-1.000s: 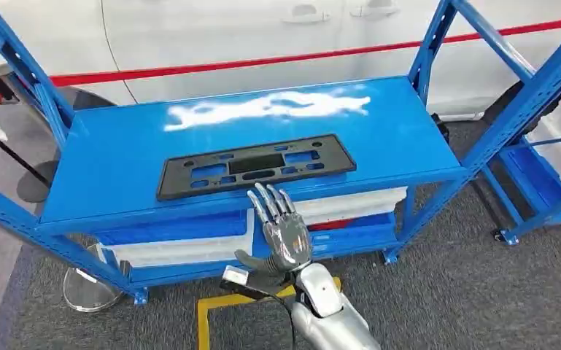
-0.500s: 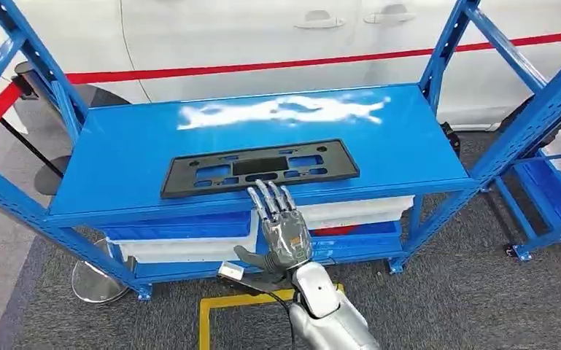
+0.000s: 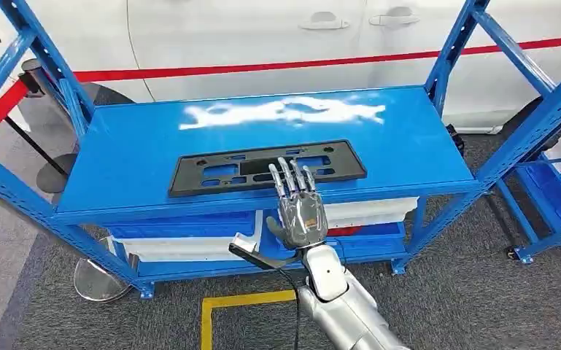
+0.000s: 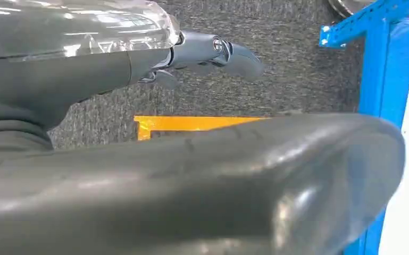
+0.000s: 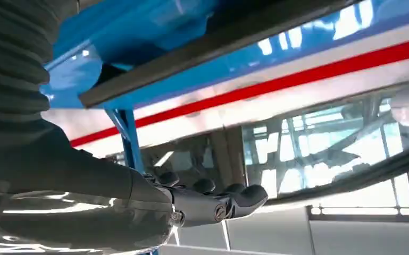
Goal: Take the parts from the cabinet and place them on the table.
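- blue cabinet: an open metal rack on grey carpet; its top shelf carries the part, and white bins sit on the shelf beneath.
- left hand: the left wrist view shows it hanging over carpet and a yellow floor marking, beside the rack's foot; nothing is seen in it, but whether its fingers are curled or apart cannot be told.
- black part: a long flat plate with rectangular cut-outs, lying flat across the middle of the top shelf, near the front edge.
- right hand: raised in front of the shelf edge with fingers straight and spread, holding nothing; in the head view the tips overlap the plate's near edge, though contact cannot be confirmed.
- step in hand: judged to be the reach toward the part, before any grasp.
- next move: likely calls for the fingers to pass over the near edge and close on the thin plate, perhaps through a cut-out, so it lifts without sliding off.
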Controlling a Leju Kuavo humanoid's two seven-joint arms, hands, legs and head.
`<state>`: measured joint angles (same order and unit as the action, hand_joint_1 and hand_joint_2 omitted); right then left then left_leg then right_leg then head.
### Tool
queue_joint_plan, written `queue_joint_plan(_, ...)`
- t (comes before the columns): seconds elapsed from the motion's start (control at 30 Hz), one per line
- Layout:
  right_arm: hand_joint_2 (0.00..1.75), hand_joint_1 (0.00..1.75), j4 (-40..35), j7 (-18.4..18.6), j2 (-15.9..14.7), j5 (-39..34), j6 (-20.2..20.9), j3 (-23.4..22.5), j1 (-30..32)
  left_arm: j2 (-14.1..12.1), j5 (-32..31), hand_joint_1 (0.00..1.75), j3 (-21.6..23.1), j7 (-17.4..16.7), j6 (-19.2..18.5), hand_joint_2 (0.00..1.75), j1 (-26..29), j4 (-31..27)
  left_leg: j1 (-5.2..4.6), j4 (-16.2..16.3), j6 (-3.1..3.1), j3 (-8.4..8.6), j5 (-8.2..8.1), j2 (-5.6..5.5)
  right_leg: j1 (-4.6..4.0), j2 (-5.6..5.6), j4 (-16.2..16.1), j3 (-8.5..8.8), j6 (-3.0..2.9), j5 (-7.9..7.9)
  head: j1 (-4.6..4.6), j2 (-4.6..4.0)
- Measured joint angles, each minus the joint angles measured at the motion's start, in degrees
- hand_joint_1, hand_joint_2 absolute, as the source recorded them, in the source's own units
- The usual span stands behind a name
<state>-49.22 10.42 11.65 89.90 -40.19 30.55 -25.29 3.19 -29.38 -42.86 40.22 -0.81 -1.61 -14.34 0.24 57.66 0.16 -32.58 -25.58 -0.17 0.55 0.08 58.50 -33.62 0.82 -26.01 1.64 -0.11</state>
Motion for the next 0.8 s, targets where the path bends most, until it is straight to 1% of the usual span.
queue_joint_plan(0.03, 1.75, 0.0, 0.4, 0.4, -0.3, 0.0, 0.0, 0.4, -0.4, 0.0, -0.2, 0.0, -0.2, 0.0, 0.0, 0.0, 0.0, 0.0, -0.01, -0.1, -0.27, -0.07, 0.07, 0.01, 0.09, 0.07, 0.2, -0.19, -0.42, 0.0, 0.04, 0.0)
queue_joint_plan(0.1, 1.75, 0.0, 1.0, 0.8, -0.6, 0.0, 0.0, 0.6, -0.6, 0.0, -0.6, 0.0, -0.7, 0.0, -0.2, 0.0, -0.1, 0.0, 0.23, -0.5, -0.93, 0.02, 0.19, 0.02, -0.28, 0.13, 0.2, -0.29, -1.07, 0.01, 0.02, 0.0)
queue_joint_plan(0.13, 1.75, 0.0, 1.3, 0.8, -0.6, 0.0, 0.0, 0.7, -0.8, 0.0, -0.6, 0.0, -0.9, 0.0, -0.2, 0.0, -0.1, 0.0, 0.29, -0.2, -1.32, 0.0, -0.09, 0.02, 0.07, 0.08, -0.3, -0.14, -1.58, 0.32, 0.02, 0.0)
queue_joint_plan(0.17, 1.75, 0.0, 1.6, 0.9, -0.7, 0.0, 0.0, 1.0, -1.1, 0.0, -0.8, 0.0, -0.9, 0.0, -0.3, 0.0, -0.1, 0.0, 0.41, 0.9, -1.58, -0.43, -1.12, 0.05, 0.19, 0.04, -0.4, -0.01, -1.91, 0.38, 0.04, 0.0)
queue_joint_plan(0.2, 1.75, 0.0, 2.1, 1.0, -0.7, 0.0, 0.0, 1.3, -1.4, 0.0, -0.8, 0.0, -1.0, 0.0, -0.5, 0.0, -0.1, 0.0, 0.42, 4.2, -1.75, -1.8, -3.23, 0.04, 0.2, 0.01, -0.4, -0.04, -2.3, 0.37, 0.11, 0.0)
queue_joint_plan(0.27, 1.75, 0.0, 3.2, 1.4, -0.7, 0.0, 0.0, 1.9, -1.5, 0.0, -1.2, 0.0, -1.2, 0.0, -0.8, 0.0, -0.1, 0.0, 0.51, 13.7, -2.07, -6.26, -7.64, 0.05, -0.02, -0.04, -0.3, -0.09, -2.44, 0.29, 0.07, 0.0)
queue_joint_plan(0.3, 1.75, 0.0, 3.8, 1.5, -0.8, 0.0, 0.0, 2.1, -1.4, 0.0, -1.2, 0.0, -1.2, 0.0, -0.8, 0.0, -0.1, 0.0, 0.51, 17.3, -2.12, -8.03, -8.67, 0.05, -0.1, -0.05, -0.3, -0.13, -2.47, 0.27, 0.09, 0.0)
queue_joint_plan(0.33, 1.75, 0.0, 4.4, 1.7, -0.8, 0.0, 0.0, 2.3, -1.4, 0.0, -1.4, 0.0, -1.3, 0.0, -0.9, 0.0, 0.0, 0.0, 0.51, 18.3, -2.04, -8.71, -8.27, 0.05, -0.19, -0.03, -0.2, -0.13, -2.52, 0.23, 0.09, 0.0)
queue_joint_plan(0.37, 1.75, 0.0, 4.9, 1.8, -0.8, 0.0, 0.0, 2.5, -1.4, 0.0, -1.6, 0.0, -1.3, 0.0, -0.9, 0.0, 0.0, 0.0, 0.5, 16.5, -1.89, -7.99, -6.62, 0.05, -0.23, 0.03, -0.1, -0.09, -2.57, 0.17, 0.09, 0.0)
queue_joint_plan(0.4, 1.75, 0.0, 5.4, 1.8, -0.8, 0.0, 0.0, 2.8, -1.4, -0.1, -1.8, 0.0, -1.4, 0.0, -1.0, 0.0, -0.1, 0.0, 0.48, 12.3, -1.66, -6.04, -3.98, 0.05, -0.25, 0.13, 0.0, 0.0, -2.52, 0.07, 0.09, 0.0)
queue_joint_plan(0.43, 1.75, 0.0, 5.7, 1.8, -0.8, 0.0, 0.0, 3.0, -1.5, -0.1, -1.8, 0.0, -1.5, 0.0, -1.0, 0.0, -0.1, 0.0, 0.44, 6.7, -1.32, -3.34, -1.12, 0.05, -0.29, 0.24, 0.0, 0.21, -2.42, -0.09, 0.09, 0.0)
queue_joint_plan(0.47, 1.75, 0.0, 6.0, 1.8, -0.8, 0.0, 0.0, 3.2, -1.5, -0.1, -1.8, 0.0, -1.7, 0.0, -1.0, 0.0, -0.1, 0.0, 0.37, 1.7, -0.88, -1.09, 0.6, 0.05, -0.3, 0.25, 0.1, 0.35, -2.24, -0.25, 0.07, 0.0)
queue_joint_plan(0.5, 1.75, 0.0, 6.3, 1.8, -0.8, 0.0, 0.0, 3.3, -1.6, -0.1, -2.0, 0.0, -1.8, 0.0, -1.0, 0.0, -0.2, 0.0, -0.07, 0.4, -0.71, -0.43, -0.33, 0.02, -0.74, 0.27, 0.3, 0.19, -1.91, -0.39, 0.07, 0.0)
queue_joint_plan(0.57, 1.75, 0.0, 7.0, 1.8, -0.8, 0.0, 0.0, 3.5, -1.6, -0.1, -2.0, 0.0, -2.1, 0.0, -1.0, 0.0, -0.4, 0.0, -0.15, 0.4, -0.47, -0.57, -0.22, -0.08, -0.52, 0.28, 0.1, 0.04, -1.35, -0.28, 0.02, 0.0)
queue_joint_plan(0.6, 1.75, 0.0, 7.2, 1.8, -0.8, 0.0, 0.0, 3.7, -1.6, -0.1, -2.0, 0.0, -2.2, 0.0, -1.0, 0.0, -0.3, 0.0, -0.24, 0.4, -0.23, -0.56, -0.19, -0.12, -0.41, 0.25, -0.1, 0.18, -0.99, -0.2, 0.02, 0.0)
queue_joint_plan(0.63, 1.75, 0.0, 7.4, 1.8, -0.8, 0.0, 0.0, 3.7, -1.7, -0.1, -2.0, 0.0, -2.3, 0.0, -1.0, 0.0, -0.3, 0.0, 0.15, -0.2, 0.2, -0.34, 0.09, -0.16, -0.62, 0.28, -0.1, 0.32, -0.58, -0.26, 0.04, 0.0)
queue_joint_plan(0.67, 1.75, 0.0, 7.5, 1.8, -0.8, 0.0, 0.0, 3.7, -1.7, -0.1, -2.0, 0.0, -2.3, 0.0, -1.0, 0.0, -0.3, 0.0, 0.43, -0.6, 0.55, 0.07, 0.37, -0.01, -0.38, 0.25, 0.7, 0.27, -0.23, -0.88, 0.02, 0.0)
queue_joint_plan(0.7, 1.75, 0.0, 7.7, 1.8, -0.8, 0.0, 0.0, 3.7, -1.8, -0.1, -2.0, 0.0, -2.3, 0.0, -1.0, 0.0, -0.4, 0.0, 0.41, -0.7, 0.82, 0.15, 0.35, -0.03, -0.42, 0.21, 2.8, -0.74, 0.03, -2.35, -0.15, 0.0)
queue_joint_plan(0.73, 1.75, 0.0, 7.8, 1.8, -0.8, 0.0, 0.0, 3.8, -1.8, -0.1, -2.0, 0.0, -2.3, 0.0, -1.0, 0.0, -0.4, 0.0, 0.39, -0.7, 0.98, 0.14, 0.31, -0.01, -0.28, 0.2, 7.0, -2.87, 0.22, -4.68, -0.15, 0.0)
queue_joint_plan(0.77, 1.75, 0.0, 8.1, 1.8, -0.8, 0.0, 0.0, 3.8, -1.7, -0.1, -2.0, 0.0, -2.4, 0.0, -1.0, 0.0, -0.4, 0.0, 0.35, -0.7, 1.06, 0.15, 0.25, 0.0, -0.17, 0.19, 12.0, -5.42, 0.41, -6.88, -0.15, 0.0)
queue_joint_plan(0.8, 1.75, 0.0, 8.4, 1.8, -0.8, 0.0, 0.0, 3.8, -1.5, -0.1, -2.0, 0.0, -2.4, 0.0, -1.0, 0.0, -0.4, 0.0, 0.34, -0.7, 1.08, 0.14, 0.21, 0.0, -0.16, 0.19, 15.9, -7.57, 0.57, -8.03, -0.18, 0.0)
